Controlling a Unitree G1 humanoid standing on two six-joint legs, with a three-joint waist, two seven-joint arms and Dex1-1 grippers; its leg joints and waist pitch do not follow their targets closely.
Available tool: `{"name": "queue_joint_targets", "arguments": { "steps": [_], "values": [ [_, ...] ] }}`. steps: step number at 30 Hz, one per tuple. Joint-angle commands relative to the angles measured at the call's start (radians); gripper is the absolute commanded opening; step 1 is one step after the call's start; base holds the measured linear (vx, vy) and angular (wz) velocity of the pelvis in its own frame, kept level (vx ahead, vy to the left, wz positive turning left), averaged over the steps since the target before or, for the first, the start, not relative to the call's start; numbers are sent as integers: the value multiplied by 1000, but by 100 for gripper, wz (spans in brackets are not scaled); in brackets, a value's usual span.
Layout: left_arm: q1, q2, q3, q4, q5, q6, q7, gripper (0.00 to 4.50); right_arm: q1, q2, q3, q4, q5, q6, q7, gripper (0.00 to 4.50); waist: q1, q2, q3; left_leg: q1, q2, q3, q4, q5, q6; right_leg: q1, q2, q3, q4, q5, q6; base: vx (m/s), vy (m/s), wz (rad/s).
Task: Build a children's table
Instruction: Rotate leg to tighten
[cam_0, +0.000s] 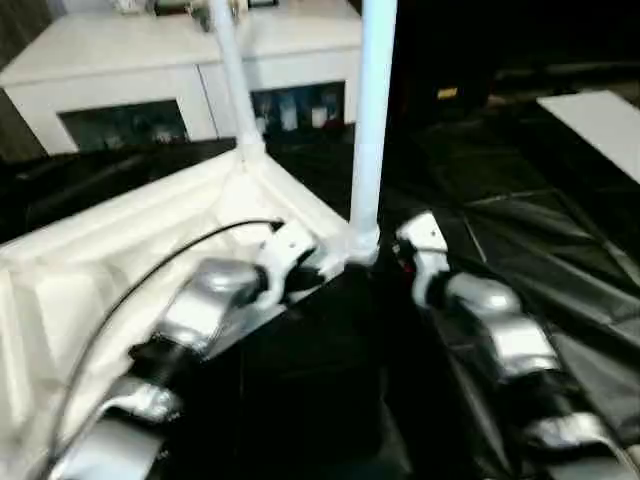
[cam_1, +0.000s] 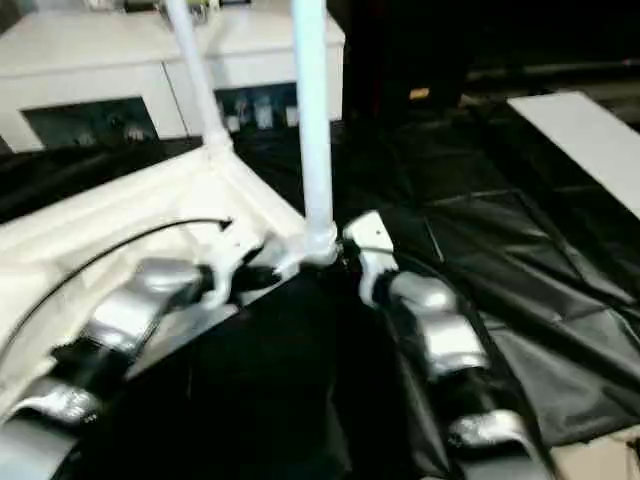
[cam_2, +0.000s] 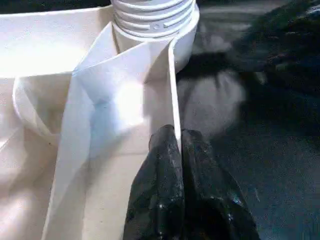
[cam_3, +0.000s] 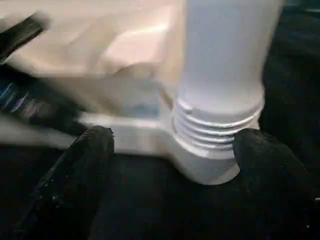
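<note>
Fingers of my right gripper (cam_3: 172, 145) stand wide apart around the threaded base of the near leg (cam_0: 372, 120), not gripping it, while my left gripper (cam_2: 179, 150) is closed on the rim of the upturned children's table (cam_0: 90, 270), I think to steady it on the black sheet (cam_0: 540, 250).

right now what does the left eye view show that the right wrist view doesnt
Left eye view alone: the second leg standing at the far corner, the white cabinet behind, and both silver forearms. Right wrist view alone: the near leg's screw threads close up, exposed above the socket, between the right gripper's open jaws. Both: the near leg and the upturned tabletop.
</note>
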Motion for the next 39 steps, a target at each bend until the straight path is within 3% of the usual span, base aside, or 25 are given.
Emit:
{"name": "queue_joint_targets", "arguments": {
  "steps": [1,4,7,10,14,18,26,39],
  "values": [
    [23,19,-50,-69,-27,-32,-129,0,3,-12,32,-65,12,-8,73,400,14,-3,-76,7,46,-14,-51,16,200,72,-69,38,-41,151,-324,0,0,0],
    [64,83,-59,-173,-69,1,-236,0,16,-67,29,-102,21,-6,129,400,27,-2,-68,18,56,-11,-62,-74,147,65,-65,39,-51,-8,-313,0,0,0],
    [80,117,-62,-209,-73,-2,-257,0,25,-95,30,-132,32,1,167,400,44,1,-64,33,60,-7,-69,-137,96,56,-62,41,-57,-75,-299,0,0,0],
    [90,131,-60,-227,-78,2,-270,0,32,-106,32,-149,41,10,194,400,45,-4,-62,31,57,-5,-77,-176,57,59,-63,41,-59,-111,-278,0,0,0],
    [98,144,-49,-242,-76,6,-276,0,57,-145,69,-183,48,22,284,400,41,-8,-64,24,53,-5,-75,-159,60,65,-67,40,-58,-103,-264,0,0,0],
    [97,146,-45,-243,-75,7,-276,0,64,-165,84,-182,35,22,312,400,42,-9,-69,17,50,-5,-68,-109,89,69,-70,39,-53,-64,-267,0,0,0],
    [94,145,-49,-244,-78,7,-272,0,32,-149,64,-108,15,-8,271,400,43,-8,-69,18,50,-5,-65,-101,93,66,-68,38,-53,-69,-272,0,0,0],
    [96,152,-47,-240,-78,4,-277,0,7,-139,72,-55,5,-28,279,285,43,-10,-70,17,50,-5,-62,-101,104,66,-68,36,-50,-68,-279,0,0,0]
  ]
}}
